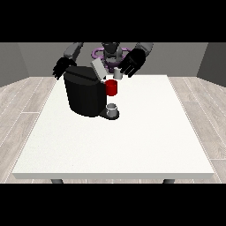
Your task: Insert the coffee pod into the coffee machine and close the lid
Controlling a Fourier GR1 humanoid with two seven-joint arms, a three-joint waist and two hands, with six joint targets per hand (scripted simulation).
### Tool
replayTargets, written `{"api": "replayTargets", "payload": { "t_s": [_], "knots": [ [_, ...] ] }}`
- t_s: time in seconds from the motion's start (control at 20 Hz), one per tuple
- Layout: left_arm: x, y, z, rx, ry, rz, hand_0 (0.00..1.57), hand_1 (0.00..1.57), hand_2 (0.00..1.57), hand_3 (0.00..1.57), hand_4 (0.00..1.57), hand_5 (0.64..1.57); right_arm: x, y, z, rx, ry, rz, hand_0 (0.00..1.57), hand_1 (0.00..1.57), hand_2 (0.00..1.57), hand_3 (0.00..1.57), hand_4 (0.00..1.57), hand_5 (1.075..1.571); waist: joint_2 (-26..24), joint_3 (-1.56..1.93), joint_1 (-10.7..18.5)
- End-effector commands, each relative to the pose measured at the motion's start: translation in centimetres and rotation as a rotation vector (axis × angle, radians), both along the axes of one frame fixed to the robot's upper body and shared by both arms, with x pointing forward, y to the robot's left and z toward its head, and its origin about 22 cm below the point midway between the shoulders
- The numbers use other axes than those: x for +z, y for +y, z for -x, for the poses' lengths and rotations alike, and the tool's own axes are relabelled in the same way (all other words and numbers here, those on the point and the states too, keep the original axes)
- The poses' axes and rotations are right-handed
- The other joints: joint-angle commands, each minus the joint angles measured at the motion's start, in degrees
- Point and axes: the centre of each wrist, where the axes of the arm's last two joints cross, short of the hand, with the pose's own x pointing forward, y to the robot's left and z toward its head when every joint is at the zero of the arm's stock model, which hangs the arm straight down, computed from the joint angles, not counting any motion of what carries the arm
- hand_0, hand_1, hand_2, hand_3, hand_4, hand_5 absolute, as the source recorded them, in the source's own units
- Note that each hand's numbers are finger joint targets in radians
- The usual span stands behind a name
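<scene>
A black coffee machine stands on the white table at the back left, its grey lid tilted up and open. On the machine's front sits a red part, and a small grey cup rests on the drip tray below. The small grey coffee pod is held above the red part by the hand at the view's right, whose fingers point down beside it, the pod at their tips. Behind the machine's left top corner, the hand at the view's left hangs with its fingers spread, holding nothing.
The table reaches forward to its front edge and right to its side edge. A wood-pattern floor surrounds it. The robot's torso stands just behind the machine.
</scene>
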Motion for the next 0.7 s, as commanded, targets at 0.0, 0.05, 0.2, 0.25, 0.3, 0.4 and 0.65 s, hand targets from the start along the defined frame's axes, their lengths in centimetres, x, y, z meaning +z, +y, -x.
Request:
{"api": "replayTargets", "payload": {
  "t_s": [0.0,0.05,0.2,0.25,0.3,0.4,0.65],
  "knots": [
    [2.2,0.8,-0.1,0.026,-0.041,0.007,1.26,1.26,1.3,1.24,0.49,1.571,1.1,1.5,0.0,0.022,-0.054,0.004,0.0,0.0,0.0,0.0,0.53,1.571,3.4,-0.02,-2.7],
    [1.9,-2.6,-0.3,-0.022,-0.031,0.003,1.28,1.28,1.3,1.24,0.49,1.571,-0.4,0.0,-0.6,-0.022,-0.035,0.019,0.0,0.0,0.0,0.0,0.52,1.571,2.4,0.02,0.5],
    [2.3,-0.9,-0.2,-0.01,-0.017,-0.02,1.31,1.31,1.33,1.23,0.49,1.571,-0.2,-0.7,-0.5,-0.038,-0.035,0.002,0.0,0.0,0.0,0.0,0.52,1.571,2.5,0.01,0.3],
    [0.0,-0.5,-0.2,0.002,0.021,-0.021,1.29,1.29,1.32,1.22,0.5,1.571,0.6,-1.1,-0.5,-0.011,-0.006,-0.012,0.0,0.0,0.0,0.0,0.51,1.571,1.1,0.0,0.1],
    [-1.9,-1.6,-0.2,-0.004,0.047,-0.014,1.28,1.28,1.31,1.22,0.5,1.571,-0.3,-2.1,0.1,-0.029,0.02,-0.022,0.0,0.0,0.0,0.0,0.54,1.571,0.1,0.0,-0.4],
    [-0.2,-3.5,-0.4,-0.039,0.034,-0.02,1.33,1.33,1.34,1.23,0.5,1.571,-1.5,-1.0,0.0,-0.036,0.021,-0.038,0.0,0.0,0.0,0.0,0.52,1.571,-0.1,0.01,1.0],
    [-0.7,-1.9,-0.4,-0.036,0.025,-0.031,1.25,1.25,1.29,1.21,0.51,1.571,-0.6,-1.5,0.4,-0.016,0.011,-0.02,0.0,0.0,0.0,0.0,0.5,1.571,1.0,0.0,-0.6]
  ]
}}
